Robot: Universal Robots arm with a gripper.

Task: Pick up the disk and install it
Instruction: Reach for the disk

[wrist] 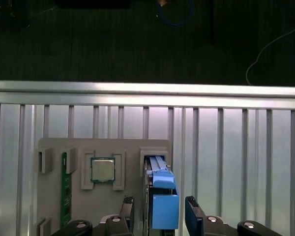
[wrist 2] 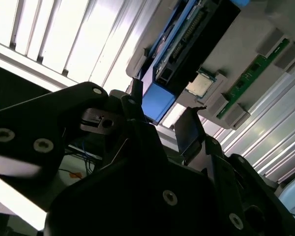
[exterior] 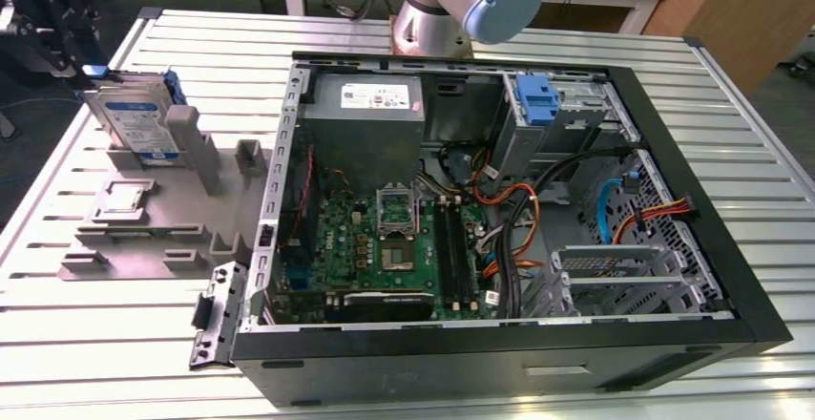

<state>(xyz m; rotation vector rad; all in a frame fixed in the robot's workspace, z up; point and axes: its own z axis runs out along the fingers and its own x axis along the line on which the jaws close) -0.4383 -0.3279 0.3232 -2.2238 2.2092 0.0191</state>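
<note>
The disk (exterior: 134,119) stands on edge in a slot of the grey holder (exterior: 153,239) at the exterior view's left, its white-and-blue label facing forward and its blue bracket around it. My gripper (exterior: 92,69) hangs just above the disk's top end. In the first wrist view the gripper (wrist: 160,210) is open, and its fingers (wrist: 129,209) straddle the blue bracket end of the disk (wrist: 162,196) with a gap on each side. The second wrist view shows the same blue end (wrist 2: 157,101) between the fingertips (wrist 2: 189,129).
An open computer case (exterior: 713,248) lies on the slatted metal table, with a motherboard (exterior: 382,239), a grey power supply (exterior: 363,105) and a drive bay holding a bare blue bracket (exterior: 535,100). The holder also carries a processor chip (wrist: 102,169) and a memory stick (wrist: 65,189).
</note>
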